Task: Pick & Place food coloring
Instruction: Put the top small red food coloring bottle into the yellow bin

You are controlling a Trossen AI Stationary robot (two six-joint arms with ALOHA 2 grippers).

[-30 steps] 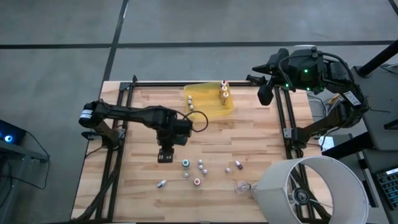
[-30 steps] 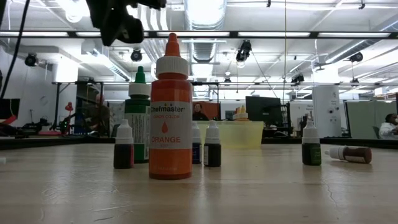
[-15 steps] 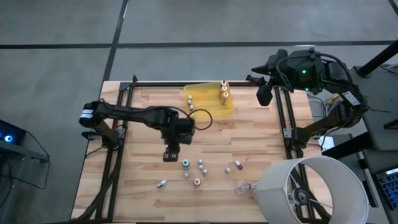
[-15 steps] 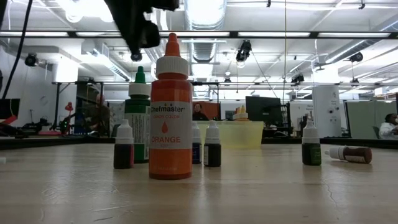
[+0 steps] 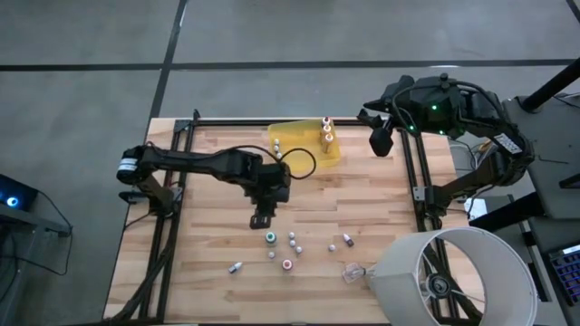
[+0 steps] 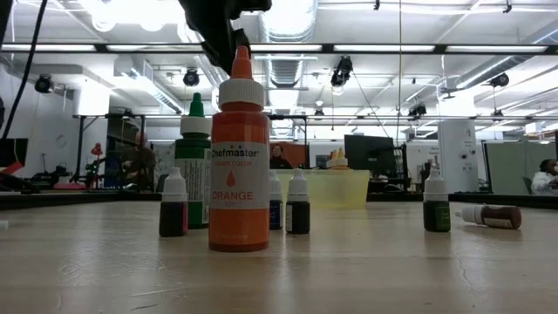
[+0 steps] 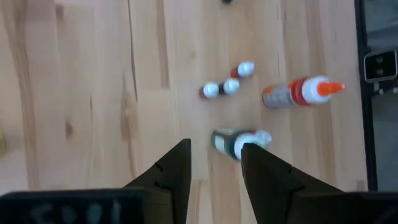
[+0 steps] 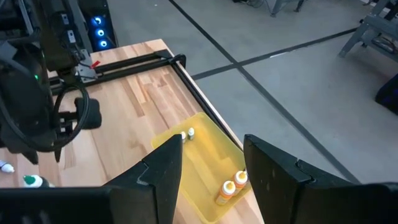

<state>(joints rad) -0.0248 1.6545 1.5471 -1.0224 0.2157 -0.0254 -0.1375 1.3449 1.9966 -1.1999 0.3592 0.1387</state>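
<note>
Progress: we count six bottles in tray [image 5: 304, 145] | nine loose bottles [image 5: 288, 243] on table, well clear of tray | left claw [image 5: 262, 217] apart, empty, above them | right claw [image 5: 381, 142] apart, beside tray.

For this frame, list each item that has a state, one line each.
Left gripper: jaws open, empty, above the loose bottles.
Right gripper: jaws open, empty, parked at the table's far right edge.
Yellow tray: holds six bottles.
Green-capped bottle: upright.
Orange bottle: upright, capped.
Brown bottle: lying on its side.
</note>
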